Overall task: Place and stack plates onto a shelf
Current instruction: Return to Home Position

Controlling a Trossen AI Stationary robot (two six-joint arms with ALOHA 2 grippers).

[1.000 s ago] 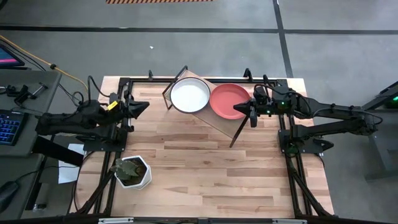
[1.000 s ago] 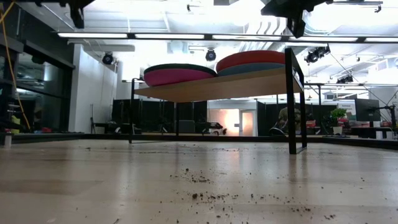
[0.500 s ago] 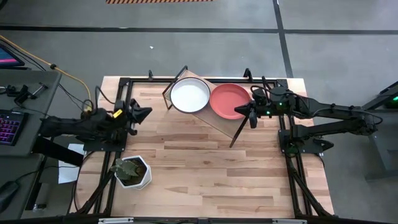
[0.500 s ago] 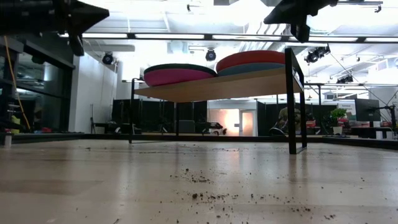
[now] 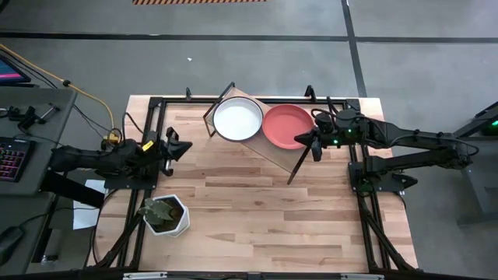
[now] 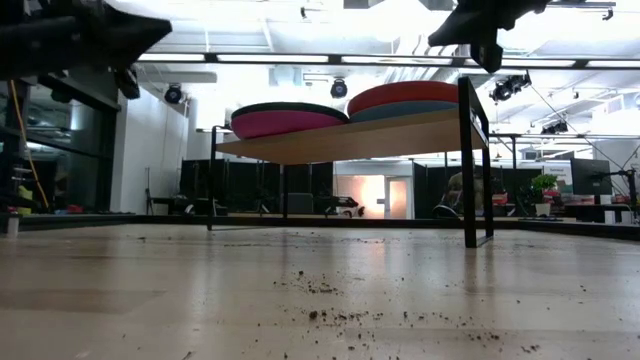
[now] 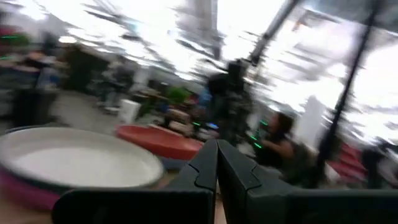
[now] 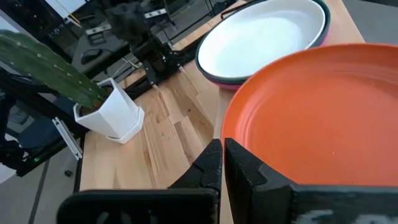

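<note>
The shelf [image 5: 268,148] stands slanting at the table's far middle. It bears two stacks. The white plate [image 5: 237,119] tops the left stack, and the low view shows a dark green rim [image 6: 290,106] over the magenta plate [image 6: 285,122]. The coral red plate [image 5: 285,124] tops the right stack, resting on a bluish plate [image 6: 420,110]. The dusty pink plate is hidden. My right gripper [image 5: 300,139] is shut and hovers over the coral plate's near right rim [image 8: 236,134]. My left gripper [image 5: 185,146] is shut and stands in the air left of the shelf.
A white hexagonal pot with a cactus [image 5: 166,215] stands at the table's near left. Crumbs of soil [image 6: 330,300] lie on the wood in front of the shelf. Black frame rails [image 5: 148,187] run along the table's left and right edges.
My left gripper has come lower, staying shut. My right gripper has turned a little over the coral plate's rim. The plates and the shelf have kept still.
</note>
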